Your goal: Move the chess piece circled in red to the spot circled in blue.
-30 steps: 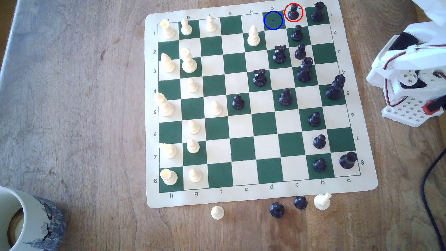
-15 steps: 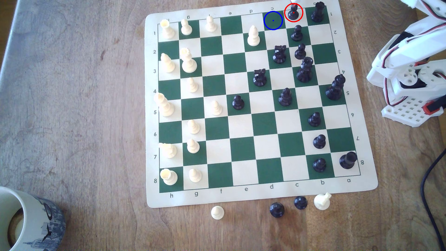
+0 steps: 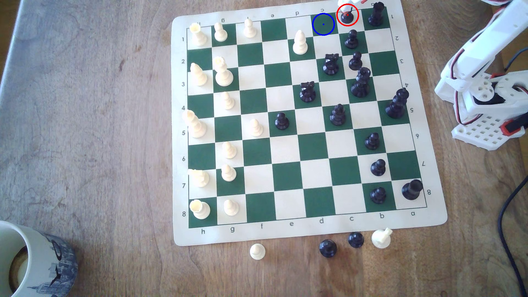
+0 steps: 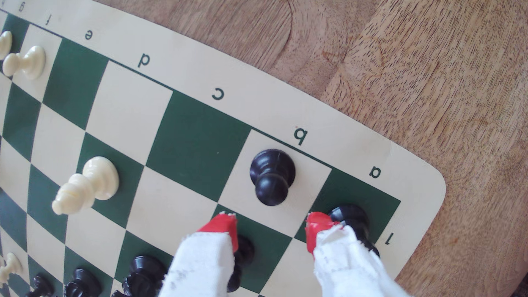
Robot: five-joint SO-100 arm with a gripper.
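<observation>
The chess piece, a black pawn [image 3: 347, 17], stands inside the red circle on a cream square at the board's far edge. The spot [image 3: 323, 24] is the dark green square ringed in blue, just to the pawn's left in the exterior view, and it is bare. In the wrist view the pawn [image 4: 271, 177] stands upright just beyond my gripper [image 4: 271, 221], in line with the gap between the fingers, and the green spot [image 4: 197, 151] lies beside it. My gripper [image 3: 350, 5] is open and holds nothing. Its red-tipped fingers [image 4: 224, 225] do not touch the pawn.
A black rook [image 4: 351, 220] stands right against one fingertip, on the corner square [image 3: 376, 14]. Another black pawn [image 4: 244, 254] sits partly behind the other finger. A cream bishop [image 3: 300, 42] stands near the spot. The mat's edge [image 4: 414, 171] and wooden table lie beyond.
The arm has swung toward the top of the exterior view. The gripper tip, out of frame a second ago, now reaches close to the red-circled pawn. No piece has moved.
</observation>
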